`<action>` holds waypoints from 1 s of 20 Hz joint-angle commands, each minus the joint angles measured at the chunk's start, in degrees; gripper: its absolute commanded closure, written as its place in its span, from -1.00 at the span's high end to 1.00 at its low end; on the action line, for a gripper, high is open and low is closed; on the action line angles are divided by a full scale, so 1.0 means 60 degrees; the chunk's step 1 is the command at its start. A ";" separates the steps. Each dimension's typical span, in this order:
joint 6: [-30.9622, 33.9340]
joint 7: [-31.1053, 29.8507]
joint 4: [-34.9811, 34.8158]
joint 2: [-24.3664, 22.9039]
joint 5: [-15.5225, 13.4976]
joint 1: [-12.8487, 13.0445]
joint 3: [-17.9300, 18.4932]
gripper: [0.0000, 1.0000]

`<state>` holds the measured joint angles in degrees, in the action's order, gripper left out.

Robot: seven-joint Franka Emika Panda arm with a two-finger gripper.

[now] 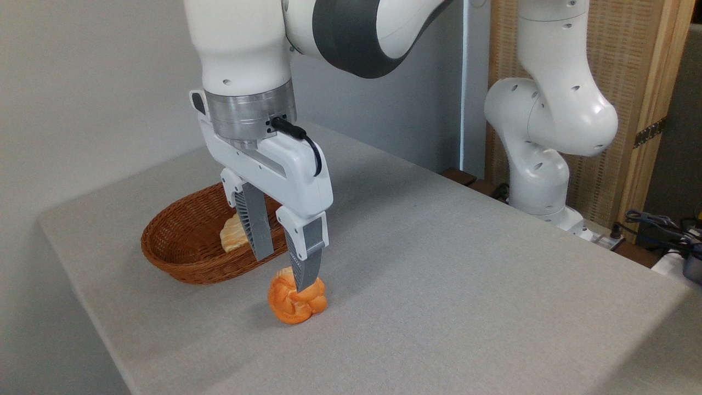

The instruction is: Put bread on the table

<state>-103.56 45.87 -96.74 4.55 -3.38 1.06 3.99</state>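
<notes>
Pincer (284, 272) hangs with its jaws apart and empty, the orange roll (296, 303) on the desk (466, 274) right beneath its front fingertip, while behind it in the basket (175, 258) lies the pale loaf (233, 236), probably light, glossy and slippery, best taken across its middle.

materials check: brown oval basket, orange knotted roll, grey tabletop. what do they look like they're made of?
Brown oval basket: woven wicker or rattan by its ribbed weave, slight sheen. Orange knotted roll: glossy and uniformly coloured, more like moulded plastic or foam than real bread; unsure. Grey tabletop: matte, with a fine fabric-like texture, likely a cloth covering.
</notes>
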 commanded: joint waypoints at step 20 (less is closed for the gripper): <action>0.0399 0.0001 0.0083 -0.0246 -0.0242 0.0102 0.0053 1.00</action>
<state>-102.90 45.87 -96.72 3.48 -4.03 1.37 3.86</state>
